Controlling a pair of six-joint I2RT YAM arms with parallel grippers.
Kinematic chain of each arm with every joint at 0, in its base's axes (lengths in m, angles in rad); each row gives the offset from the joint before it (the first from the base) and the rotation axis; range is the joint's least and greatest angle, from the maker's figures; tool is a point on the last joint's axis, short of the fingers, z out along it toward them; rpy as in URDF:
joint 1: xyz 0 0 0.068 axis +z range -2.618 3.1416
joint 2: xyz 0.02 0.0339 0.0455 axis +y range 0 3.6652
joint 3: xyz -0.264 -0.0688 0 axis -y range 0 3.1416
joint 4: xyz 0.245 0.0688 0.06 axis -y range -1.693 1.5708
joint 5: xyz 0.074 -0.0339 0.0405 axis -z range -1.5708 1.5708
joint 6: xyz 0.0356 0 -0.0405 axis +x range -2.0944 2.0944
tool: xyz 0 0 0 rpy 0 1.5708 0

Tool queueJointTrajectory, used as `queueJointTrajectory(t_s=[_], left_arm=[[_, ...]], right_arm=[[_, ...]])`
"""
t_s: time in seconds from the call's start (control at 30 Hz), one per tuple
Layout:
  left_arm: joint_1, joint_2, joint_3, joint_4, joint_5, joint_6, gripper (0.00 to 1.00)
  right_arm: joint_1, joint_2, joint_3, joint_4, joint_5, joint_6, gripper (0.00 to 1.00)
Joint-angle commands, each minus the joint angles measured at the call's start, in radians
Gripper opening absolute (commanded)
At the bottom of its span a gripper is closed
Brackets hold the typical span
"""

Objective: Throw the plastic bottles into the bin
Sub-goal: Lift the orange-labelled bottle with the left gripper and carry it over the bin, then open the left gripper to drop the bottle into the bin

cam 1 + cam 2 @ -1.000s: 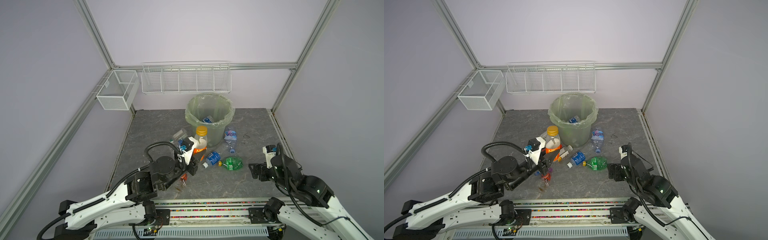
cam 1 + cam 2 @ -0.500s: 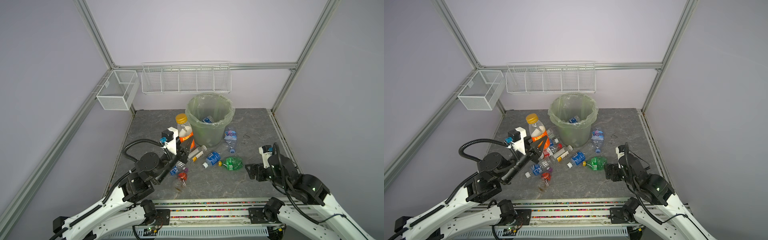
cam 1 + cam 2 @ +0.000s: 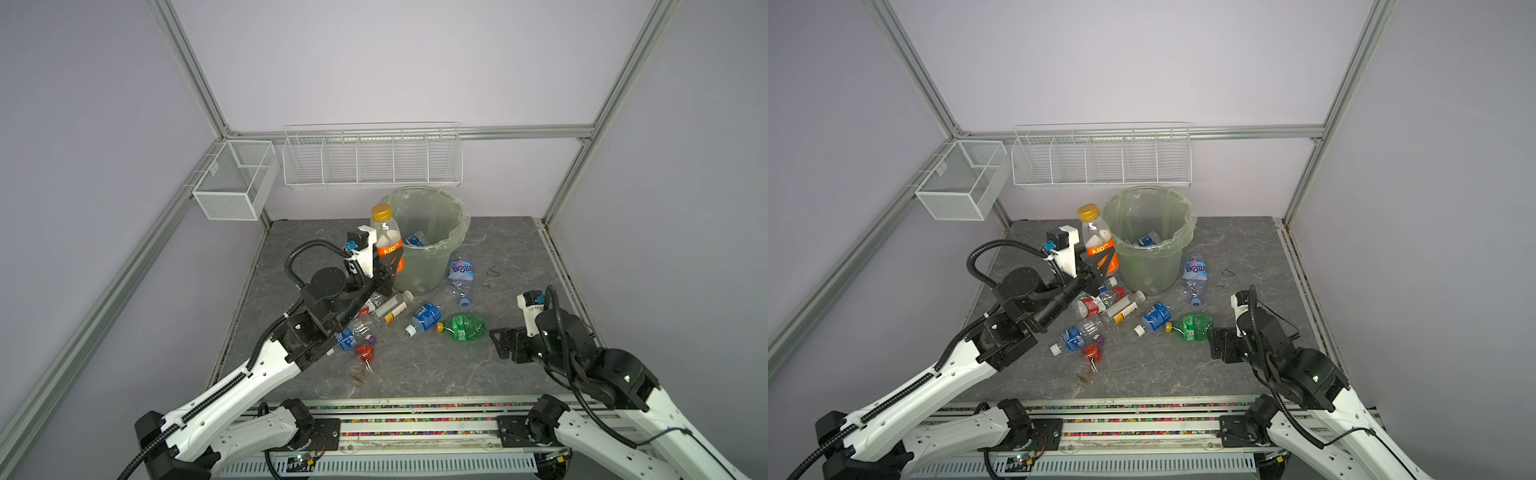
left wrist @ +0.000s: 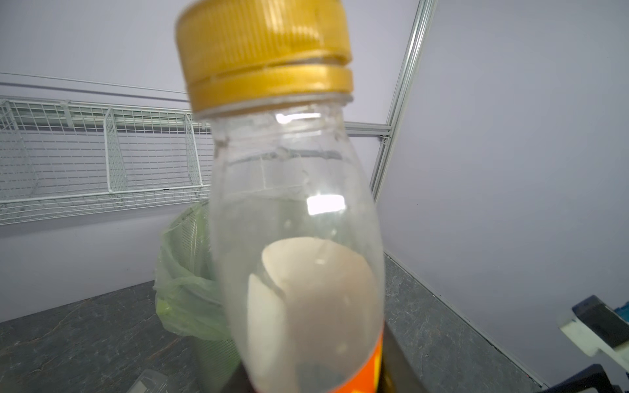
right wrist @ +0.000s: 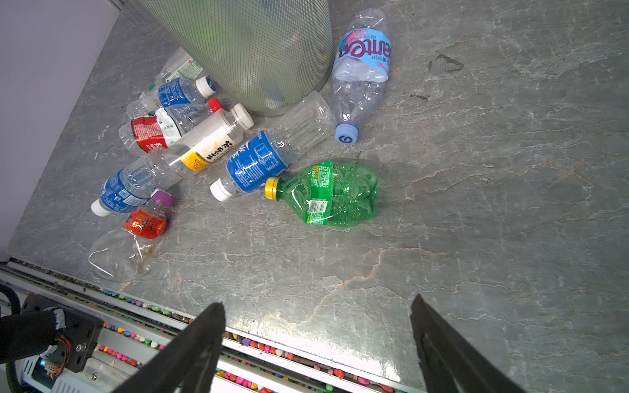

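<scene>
My left gripper [image 3: 388,261] is shut on an upright clear bottle [image 3: 386,235] with an orange label and a yellow cap [image 4: 265,51], held beside the left rim of the pale green bin [image 3: 430,257]. One blue-labelled bottle [image 3: 1146,240] lies inside the bin. Several plastic bottles lie on the floor in front of it, among them a green one [image 5: 333,194], a blue-labelled one [image 5: 255,165] and a light-blue-labelled one [image 5: 362,58]. My right gripper [image 5: 316,303] hangs open and empty near the front right, close to the green bottle [image 3: 465,327].
A long white wire basket [image 3: 372,160] hangs on the back wall above the bin, and a smaller mesh basket [image 3: 235,178] on the left frame. The arms' mounting rail [image 3: 415,411] runs along the grey floor's front edge.
My left arm has carried the orange-labelled bottle up and back from the floor pile to the bin's left rim. The right gripper has barely shifted and stays open.
</scene>
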Motion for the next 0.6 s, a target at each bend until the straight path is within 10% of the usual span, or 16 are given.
queueJointTrajectory(t_s=[0.0, 0.27, 0.3, 0.4, 0.57], left_arm=[[0.031, 0.082, 0.096, 0.055, 0.087, -0.025, 0.34], [0.092, 0.436, 0.476, -0.096, 0.17, -0.024, 0.38], [0.097, 0.493, 0.556, -0.178, 0.17, -0.024, 0.43], [0.096, 0.61, 0.782, -0.439, 0.218, 0.006, 0.99], [0.09, 0.455, 0.649, -0.362, 0.203, -0.05, 0.99]], right_arm=[[0.003, -0.001, -0.01, 0.013, -0.01, 0.007, 0.88], [0.002, -0.014, 0.0, 0.004, -0.009, 0.006, 0.88], [0.003, -0.019, 0.002, -0.001, -0.008, 0.007, 0.88], [0.001, -0.033, 0.009, -0.019, 0.001, 0.0, 0.88], [0.0, -0.069, -0.01, -0.033, 0.019, -0.01, 0.88]])
